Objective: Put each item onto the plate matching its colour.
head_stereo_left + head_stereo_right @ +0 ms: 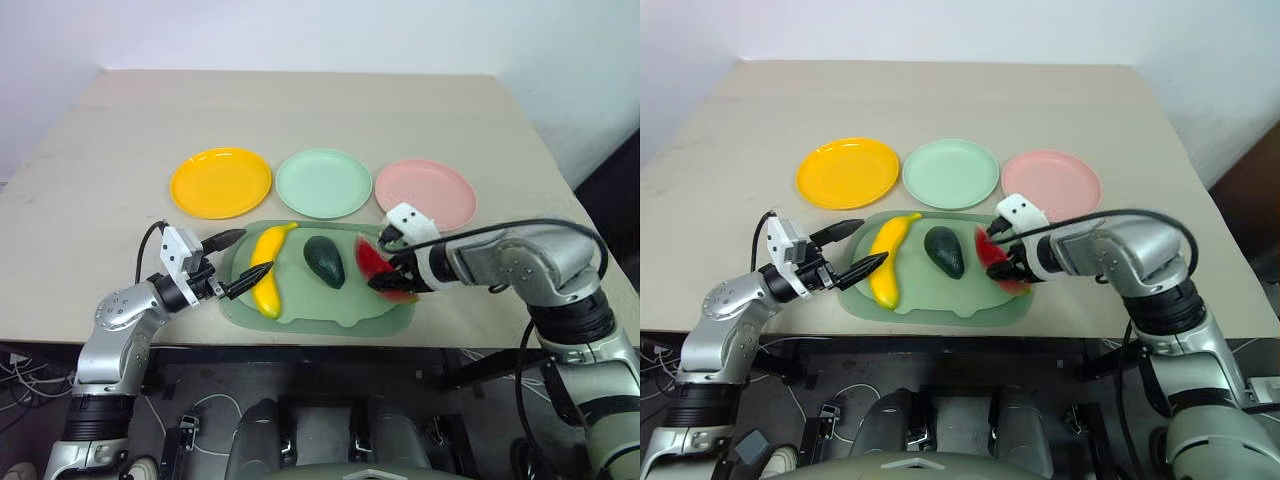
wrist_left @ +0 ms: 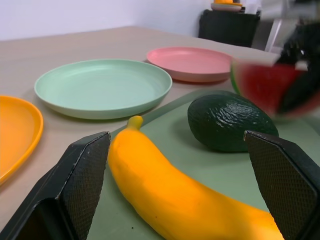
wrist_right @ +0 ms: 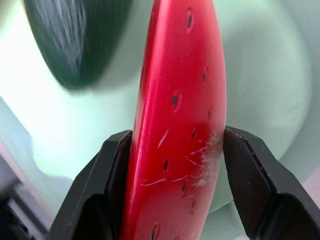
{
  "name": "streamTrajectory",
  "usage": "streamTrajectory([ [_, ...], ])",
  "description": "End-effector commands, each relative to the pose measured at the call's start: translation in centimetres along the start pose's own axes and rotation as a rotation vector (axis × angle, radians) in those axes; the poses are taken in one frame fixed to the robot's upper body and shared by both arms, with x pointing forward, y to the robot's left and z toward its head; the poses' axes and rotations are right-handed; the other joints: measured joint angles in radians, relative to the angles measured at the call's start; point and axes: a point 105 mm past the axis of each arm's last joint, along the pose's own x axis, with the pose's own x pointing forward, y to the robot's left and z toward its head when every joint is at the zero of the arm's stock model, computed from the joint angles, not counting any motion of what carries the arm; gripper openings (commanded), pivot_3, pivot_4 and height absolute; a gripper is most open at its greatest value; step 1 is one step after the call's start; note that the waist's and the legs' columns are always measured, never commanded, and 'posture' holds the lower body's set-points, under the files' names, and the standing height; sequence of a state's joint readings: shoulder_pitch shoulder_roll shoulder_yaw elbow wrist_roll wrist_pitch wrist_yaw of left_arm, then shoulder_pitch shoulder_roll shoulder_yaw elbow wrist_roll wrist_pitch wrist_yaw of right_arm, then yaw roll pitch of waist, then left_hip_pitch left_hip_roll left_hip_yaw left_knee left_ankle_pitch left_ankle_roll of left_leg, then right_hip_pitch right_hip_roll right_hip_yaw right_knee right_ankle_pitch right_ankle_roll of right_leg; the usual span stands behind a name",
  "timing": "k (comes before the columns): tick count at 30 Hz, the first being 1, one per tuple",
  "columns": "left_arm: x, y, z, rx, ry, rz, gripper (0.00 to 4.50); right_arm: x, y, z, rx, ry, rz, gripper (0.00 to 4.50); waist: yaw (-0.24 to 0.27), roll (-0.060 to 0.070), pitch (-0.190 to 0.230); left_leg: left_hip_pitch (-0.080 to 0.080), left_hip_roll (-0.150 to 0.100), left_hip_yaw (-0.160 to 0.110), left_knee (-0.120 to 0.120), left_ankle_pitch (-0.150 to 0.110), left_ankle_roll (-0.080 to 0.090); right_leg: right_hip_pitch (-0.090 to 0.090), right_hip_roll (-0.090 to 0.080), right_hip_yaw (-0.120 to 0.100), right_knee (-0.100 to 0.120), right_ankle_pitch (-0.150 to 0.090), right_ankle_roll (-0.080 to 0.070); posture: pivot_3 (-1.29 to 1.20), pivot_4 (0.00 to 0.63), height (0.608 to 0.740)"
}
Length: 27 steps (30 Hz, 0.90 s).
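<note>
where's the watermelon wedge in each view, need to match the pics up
Left eye view: watermelon wedge at the mat's right end, in the right gripper.
Right eye view: same place, below the pink plate.
Left wrist view: blurred red, far right, behind the avocado.
Right wrist view: centre, between both black fingers.
Shared landmark: the avocado beside it.

A pale wooden worktop [image 1: 120,140] is carrying three round plates lying in a row: yellow plate [image 1: 220,182] on the left, green plate [image 1: 323,183] in the middle, pink plate [image 1: 426,192] on the right. Just in front of them, a pale green mat [image 1: 300,300] is lying near the worktop's front edge.
</note>
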<state>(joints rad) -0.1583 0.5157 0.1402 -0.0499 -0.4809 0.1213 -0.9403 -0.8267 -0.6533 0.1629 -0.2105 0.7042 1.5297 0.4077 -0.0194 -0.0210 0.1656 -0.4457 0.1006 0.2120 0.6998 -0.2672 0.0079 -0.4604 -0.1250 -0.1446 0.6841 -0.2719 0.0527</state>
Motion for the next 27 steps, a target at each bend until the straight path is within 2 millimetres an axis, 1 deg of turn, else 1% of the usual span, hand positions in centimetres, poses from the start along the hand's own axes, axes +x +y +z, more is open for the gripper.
streamTrajectory([
  [1, -0.5, 0.5, 1.2, 0.051, -0.027, 0.020, 4.50, -1.9, -2.5, 3.8, -0.013, -0.143, -0.093, 2.47, -0.001, 0.000, 0.000, 0.000, 0.000, 0.000, 0.000, 0.000, 0.000, 0.000, 0.000, 0.000, 0.000, 0.000, 0.000, 0.00, 0.150, 0.695],
  [5, -0.5, 0.4, 1.3, 0.052, -0.027, 0.023, 4.50, -0.8, -6.5, 5.4, -0.035, -0.192, -0.236, 2.47, -0.001, 0.000, 0.000, 0.000, 0.000, 0.001, -0.001, 0.000, 0.000, 0.000, 0.000, 0.000, 0.000, 0.000, 0.000, 0.00, 0.150, 0.695],
  [7, -0.5, 0.2, 1.3, 0.052, -0.027, 0.022, 4.50, 0.2, -8.2, 5.5, -0.075, -0.181, -0.303, 2.47, -0.001, 0.000, 0.000, 0.000, 0.000, 0.002, -0.001, 0.000, 0.000, 0.000, 0.000, 0.000, 0.000, 0.000, 0.000, 0.00, 0.150, 0.695],
  [11, -0.6, 0.2, 1.4, 0.053, -0.028, 0.029, 4.50, 1.9, -10.3, 5.8, -0.062, -0.168, -0.344, 2.47, -0.005, 0.001, 0.001, 0.000, 0.000, 0.003, -0.001, 0.000, -0.001, -0.001, 0.000, 0.001, 0.001, 0.000, 0.000, 0.00, 0.150, 0.695],
  [16, -0.8, 0.0, 1.4, 0.054, -0.025, 0.040, 4.50, 2.6, -12.3, 6.1, -0.026, -0.166, -0.398, 2.47, -0.016, 0.002, 0.001, -0.001, 0.000, 0.003, 0.000, 0.001, -0.001, -0.002, 0.001, 0.001, 0.001, 0.000, 0.000, 0.00, 0.150, 0.695],
  [18, -0.9, -0.1, 1.4, 0.052, -0.025, 0.044, 4.50, 2.8, -12.7, 6.1, -0.023, -0.164, -0.410, 2.47, -0.021, 0.002, 0.001, -0.001, 0.000, 0.003, 0.000, 0.001, -0.001, -0.002, 0.001, 0.001, 0.001, 0.000, 0.000, 0.00, 0.150, 0.695],
  [20, -1.0, -0.2, 1.3, 0.051, -0.024, 0.048, 4.50, 2.7, -13.2, 6.1, -0.015, -0.159, -0.434, 3.20, -0.024, 0.002, 0.001, -0.001, 0.000, 0.003, 0.000, 0.001, -0.001, -0.002, 0.001, 0.001, 0.001, 0.000, 0.000, 0.00, 0.150, 0.695],
  [21, -1.0, -0.2, 1.3, 0.050, -0.024, 0.050, 4.50, 2.7, -13.4, 6.1, -0.018, -0.155, -0.444, 3.49, -0.025, 0.002, 0.002, -0.001, 0.000, 0.003, 0.000, 0.001, -0.002, -0.002, 0.001, 0.001, 0.001, 0.000, 0.000, 0.00, 0.150, 0.695],
  [24, -1.0, -0.2, 1.3, 0.049, -0.023, 0.053, 4.50, 2.8, -13.5, 6.1, -0.024, -0.154, -0.442, 4.49, -0.026, 0.003, 0.002, -0.001, 0.000, 0.003, -0.001, 0.001, -0.002, -0.002, 0.001, 0.001, 0.001, 0.000, 0.000, 0.00, 0.150, 0.695],
  [27, -1.1, -0.2, 1.3, 0.049, -0.024, 0.056, 4.50, 2.2, -13.8, 6.5, -0.036, -0.178, -0.460, 4.49, -0.026, 0.003, 0.002, 0.000, 0.000, 0.003, -0.001, 0.001, -0.002, -0.002, 0.001, 0.001, 0.001, 0.000, 0.000, 0.00, 0.150, 0.695],
])
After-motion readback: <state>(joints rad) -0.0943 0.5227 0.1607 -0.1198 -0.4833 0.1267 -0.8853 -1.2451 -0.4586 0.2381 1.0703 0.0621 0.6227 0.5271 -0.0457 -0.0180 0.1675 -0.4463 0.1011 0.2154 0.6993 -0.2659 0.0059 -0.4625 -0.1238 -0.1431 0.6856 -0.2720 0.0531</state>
